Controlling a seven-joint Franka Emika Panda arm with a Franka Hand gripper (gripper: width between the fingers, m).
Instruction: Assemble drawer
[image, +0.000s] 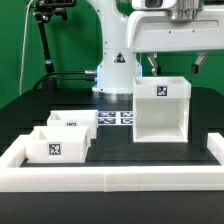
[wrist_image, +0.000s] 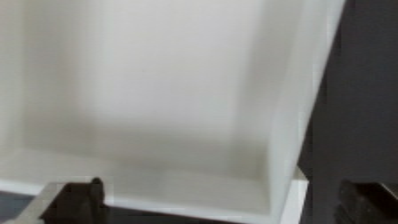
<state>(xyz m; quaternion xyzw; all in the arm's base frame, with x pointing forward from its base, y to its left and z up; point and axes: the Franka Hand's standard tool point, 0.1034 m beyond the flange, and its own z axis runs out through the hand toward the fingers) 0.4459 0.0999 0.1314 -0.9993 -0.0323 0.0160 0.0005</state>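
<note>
The tall white drawer housing (image: 160, 108) stands upright on the black table, right of centre in the exterior view, with a tag on its top front. Two small open-topped trays lie at the exterior view's left, one behind (image: 73, 123) and one in front (image: 57, 146). My gripper (image: 176, 66) hangs just above the housing's top, open and empty, one finger to each side of the right wall. In the wrist view the housing's white inside (wrist_image: 169, 95) fills the picture, and my gripper (wrist_image: 221, 203) shows two dark fingertips (wrist_image: 75, 200) spread wide apart.
A low white border wall (image: 110, 176) runs along the table's front and sides. The marker board (image: 118, 118) lies flat between the trays and the housing. The arm's white base (image: 113, 65) stands behind, with a black stand (image: 45, 45) at the back left.
</note>
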